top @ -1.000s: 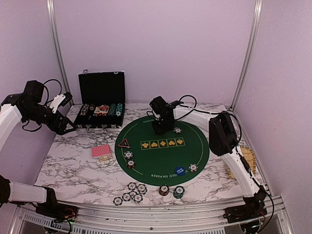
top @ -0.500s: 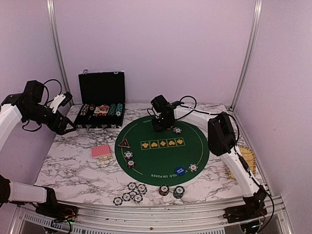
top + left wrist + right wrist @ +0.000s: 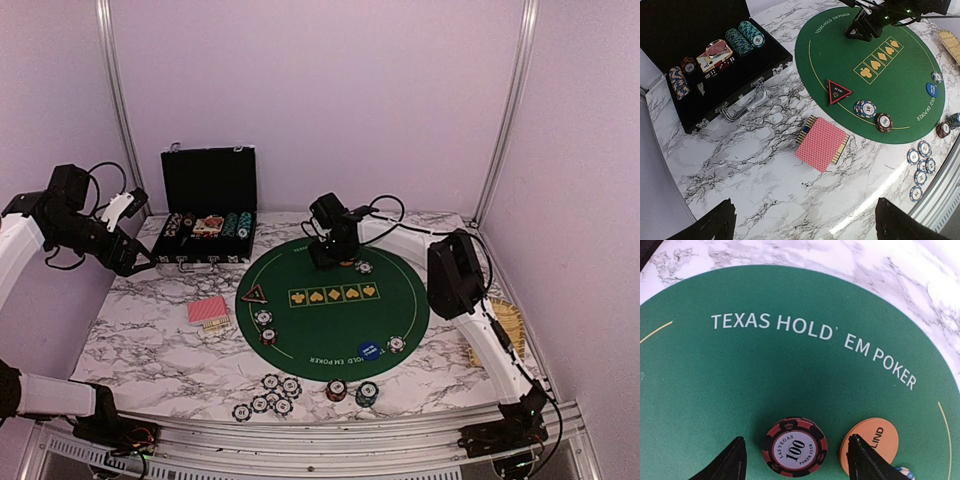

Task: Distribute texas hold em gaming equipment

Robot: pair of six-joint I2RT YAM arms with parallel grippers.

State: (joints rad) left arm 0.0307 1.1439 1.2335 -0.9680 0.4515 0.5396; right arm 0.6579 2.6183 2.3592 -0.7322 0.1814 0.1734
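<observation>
Top external view: a white, grey-veined marble bench (image 3: 150,345) carries a round green felt mat (image 3: 320,315) printed TEXAS HOLD'EM POKER. An open black hinged case (image 3: 209,180) at far left has rows of chips in its tray.

Left hand (image 3: 807,220): high over the left of the bench, fingers wide apart, nothing between them.

Red-backed deck of playing cards (image 3: 821,144): flat on a gold-and-black striped object on the marble, just beside the mat's left edge. Judged slick and thin, so the stack would shear. Best held across the long edges.

On the felt:
- a black triangular marker button (image 3: 839,92) with a red border
- a blue round button (image 3: 932,89) near the front rim
- small stacks of stripe-edged chips

More chips lie loose (image 3: 268,395) at the near edge of the bench.

Right hand (image 3: 796,440): low at the far rim of the mat, fingers parted. A red-and-black stripe-edged chip marked 100 (image 3: 795,446) lies flat between them with felt visible on both sides, so it is not clamped. An orange round button (image 3: 870,445) sits just beside it.

Handling judgement, chip: hard, light, thin, with a smooth rim. Pinch it across the diameter with the tips pressed into the soft felt. It may flip or squirt out.
</observation>
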